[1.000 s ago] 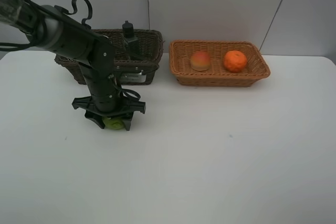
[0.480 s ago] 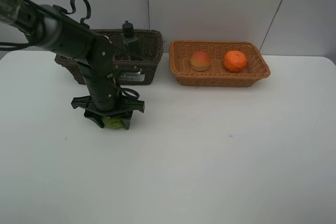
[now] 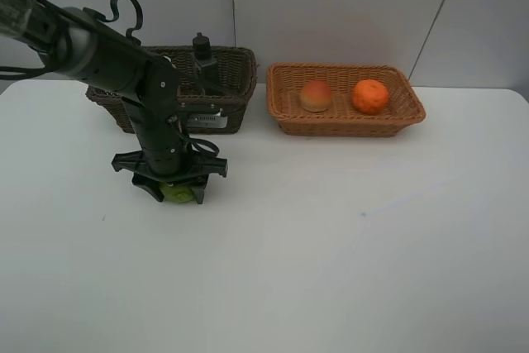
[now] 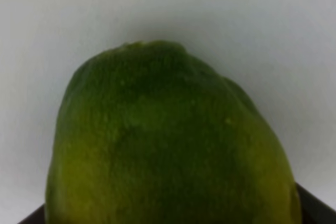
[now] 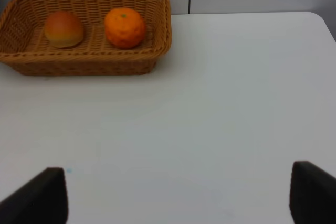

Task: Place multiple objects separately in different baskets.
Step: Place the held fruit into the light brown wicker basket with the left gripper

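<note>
Green fruit [image 3: 178,193] sits on the tabletop [image 3: 331,245] at about 9 o'clock in the high view, with the left claw [image 3: 175,191] down around it; the wrist view fills with its skin [image 4: 168,140], but whether the fingers are pinching it yet I cannot tell. The right claw [image 5: 173,192] is spread wide and empty over bare tabletop. At 11 o'clock stands the dark basket [image 3: 235,80] with a pump bottle [image 3: 202,54] in it; at 1 o'clock the tan basket [image 3: 413,109] holds a bread bun and an orange [image 3: 370,96]. The round, smooth fruit could roll or squirt out of a shallow or off-centre grip during lifting, and the arm passes close to the dark basket's rim.
</note>
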You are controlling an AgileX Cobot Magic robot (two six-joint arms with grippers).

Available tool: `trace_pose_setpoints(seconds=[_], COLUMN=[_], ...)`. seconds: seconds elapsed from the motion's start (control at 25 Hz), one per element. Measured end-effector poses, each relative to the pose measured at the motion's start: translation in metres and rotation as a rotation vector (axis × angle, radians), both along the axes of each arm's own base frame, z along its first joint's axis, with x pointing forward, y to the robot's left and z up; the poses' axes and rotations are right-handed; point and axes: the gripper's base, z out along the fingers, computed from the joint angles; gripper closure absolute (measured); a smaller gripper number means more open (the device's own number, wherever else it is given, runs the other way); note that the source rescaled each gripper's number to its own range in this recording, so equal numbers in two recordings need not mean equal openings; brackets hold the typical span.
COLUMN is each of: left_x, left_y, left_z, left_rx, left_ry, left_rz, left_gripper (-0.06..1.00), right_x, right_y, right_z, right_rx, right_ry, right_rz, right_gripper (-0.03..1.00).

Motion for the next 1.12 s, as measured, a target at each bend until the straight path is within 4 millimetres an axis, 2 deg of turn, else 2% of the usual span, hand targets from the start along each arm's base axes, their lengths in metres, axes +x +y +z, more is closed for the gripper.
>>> trace_pose_setpoints(seconds=[0.16,0.28,0.44,0.68,0.96,1.12], left_x=[0.0,0.005,0.013,0.028,0.051,0.065], left_y=[0.0,-0.008,-0.034,-0.082,-0.134,-0.156], left_z=[0.004,0.019,0.046,0.094,0.13,0.144], left_rx=[0.017,0.025,0.021,-0.057,-0.114,-0.181], left_ry=[0.026,0.032,0.0,-0.142,-0.331,-0.5], left_rz=[0.002,-0.011,-0.085,-0.182,-0.274,-0.315], left_gripper=[0.18,0.18,0.18,0.18,0.18,0.18], right_x=[0.0,0.0,0.0,0.0,0.0,0.0], right_y=[0.0,0.0,0.0,0.0,0.0,0.0], right_z=[0.0,0.0,0.0,0.0,0.0,0.0], right_rx=[0.0,0.0,0.0,0.0,0.0,0.0], right_ry=[0.0,0.0,0.0,0.0,0.0,0.0], right_rz=[0.0,0.0,0.0,0.0,0.0,0.0], right_gripper=[0.12,0.12,0.12,0.12,0.12,0.12])
